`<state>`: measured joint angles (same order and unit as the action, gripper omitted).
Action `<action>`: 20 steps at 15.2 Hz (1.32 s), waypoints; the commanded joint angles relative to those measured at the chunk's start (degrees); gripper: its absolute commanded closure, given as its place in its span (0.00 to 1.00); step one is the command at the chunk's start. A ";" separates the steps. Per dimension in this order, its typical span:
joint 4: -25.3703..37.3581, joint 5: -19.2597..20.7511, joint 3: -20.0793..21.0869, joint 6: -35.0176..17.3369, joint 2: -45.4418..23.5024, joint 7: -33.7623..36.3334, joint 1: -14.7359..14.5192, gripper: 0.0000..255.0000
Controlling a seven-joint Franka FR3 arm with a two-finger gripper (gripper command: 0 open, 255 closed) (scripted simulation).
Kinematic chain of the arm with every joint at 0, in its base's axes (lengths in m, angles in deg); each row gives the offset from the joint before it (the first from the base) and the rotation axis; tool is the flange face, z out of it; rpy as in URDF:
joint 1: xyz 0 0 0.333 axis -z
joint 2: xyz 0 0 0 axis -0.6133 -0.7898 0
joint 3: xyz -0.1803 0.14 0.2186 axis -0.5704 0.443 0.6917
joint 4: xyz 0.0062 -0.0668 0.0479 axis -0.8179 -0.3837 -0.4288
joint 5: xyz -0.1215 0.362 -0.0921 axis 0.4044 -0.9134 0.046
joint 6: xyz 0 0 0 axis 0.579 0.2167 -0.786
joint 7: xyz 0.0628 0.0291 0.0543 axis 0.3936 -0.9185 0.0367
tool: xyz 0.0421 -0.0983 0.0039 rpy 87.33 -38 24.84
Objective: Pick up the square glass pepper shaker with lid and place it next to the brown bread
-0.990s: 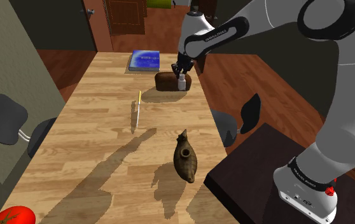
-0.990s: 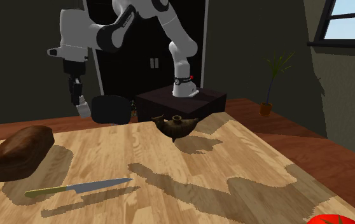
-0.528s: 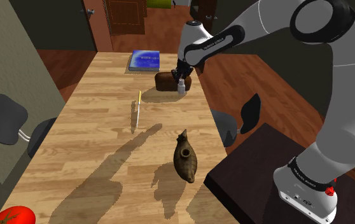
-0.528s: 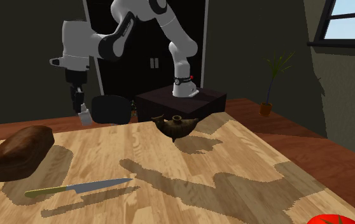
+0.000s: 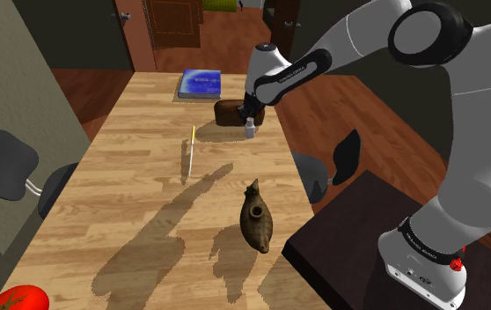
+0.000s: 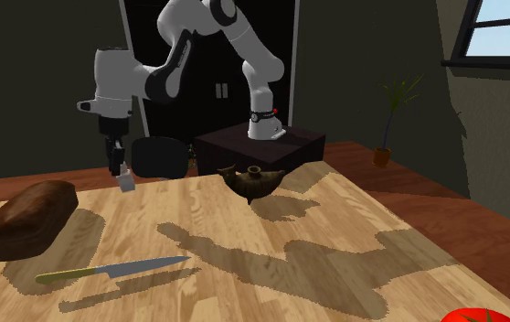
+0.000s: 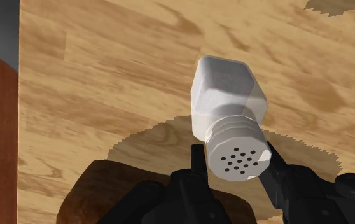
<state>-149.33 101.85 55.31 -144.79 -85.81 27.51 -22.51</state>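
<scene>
pepper shaker (image 7: 228, 105): whitish, square-bodied, hanging by its perforated lid (image 7: 236, 156), tipping a little, just over the wooden table (image 5: 147, 176) and right beside the brown bread loaf (image 5: 228, 111). gripper (image 7: 233, 167): closing narrowly on that lid, one fingertip (image 7: 197, 159) pressing on each side, carrying nothing else. judging by looks alone: being small and light, rigid, smooth-walled and likely slippery, probably chipping or cracking if dropped on a corner. taking hold at the faceted lid seeming sound, giving the pads edges to bite on; pinching the slick square body lower down looking riskier. calling for lowering gently, levelling the base before letting go, and steering clear of the loaf to avoid toppling it.
</scene>
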 commanded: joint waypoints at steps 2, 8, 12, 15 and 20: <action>0.15 0.71 -0.68 -1.42 -1.54 0.54 -0.43 1.00; 0.94 2.01 -2.06 -4.03 -4.88 1.58 -1.40 1.00; 1.73 2.80 -2.99 -5.66 -7.23 2.21 -2.07 1.00; 2.12 3.11 -3.37 -6.31 -8.23 2.46 -2.35 1.00; 2.12 3.10 -3.37 -6.31 -8.24 2.46 -2.35 1.00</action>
<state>-147.21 104.95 51.94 -151.08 -94.04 29.97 -24.86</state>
